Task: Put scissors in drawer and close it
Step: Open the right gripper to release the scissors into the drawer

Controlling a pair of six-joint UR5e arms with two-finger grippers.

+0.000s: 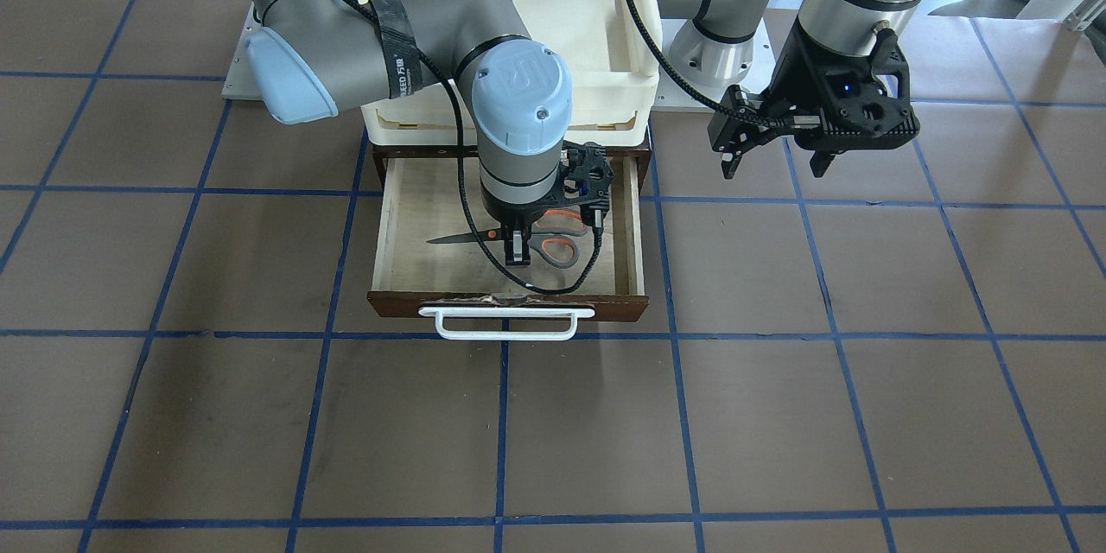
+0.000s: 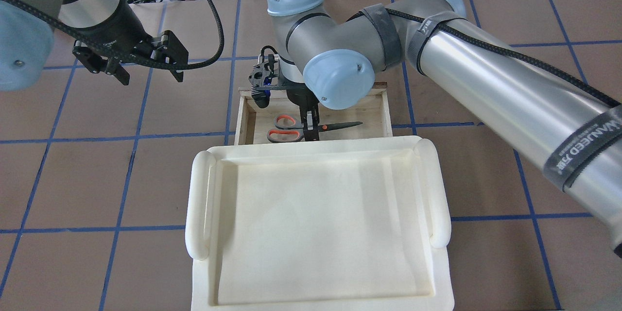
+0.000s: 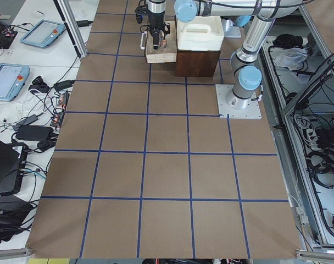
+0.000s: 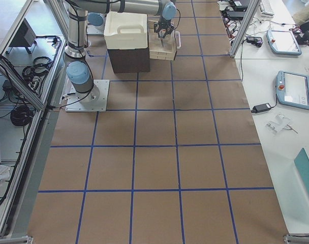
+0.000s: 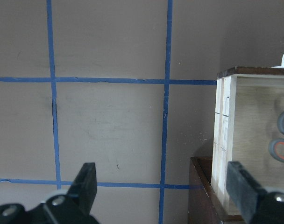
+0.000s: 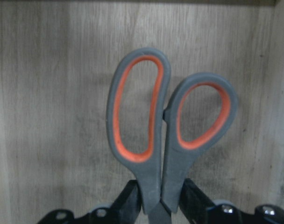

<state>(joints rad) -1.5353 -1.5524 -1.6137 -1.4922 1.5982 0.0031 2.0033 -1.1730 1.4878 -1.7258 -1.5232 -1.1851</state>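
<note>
The scissors [image 1: 562,249] lie level inside the open drawer [image 1: 635,225], blades pointing toward the robot's right. My right gripper [image 1: 517,252] reaches down into the drawer and is shut on the scissors just below the handle loops. The right wrist view shows the grey, orange-lined loops [image 6: 153,179] between both fingers, close over the plywood floor. The overhead view also shows the scissors [image 2: 286,129] and the right gripper [image 2: 310,129]. My left gripper [image 1: 775,166] hangs open and empty above the table beside the drawer, and also shows in the overhead view [image 2: 151,79].
A cream-white plastic tray [image 1: 510,117] sits on the dark cabinet [image 3: 197,61] above the drawer. The drawer's white bar handle [image 1: 505,321] faces away from the robot. The left wrist view shows the drawer's side wall [image 5: 223,135] and brown table with blue grid lines.
</note>
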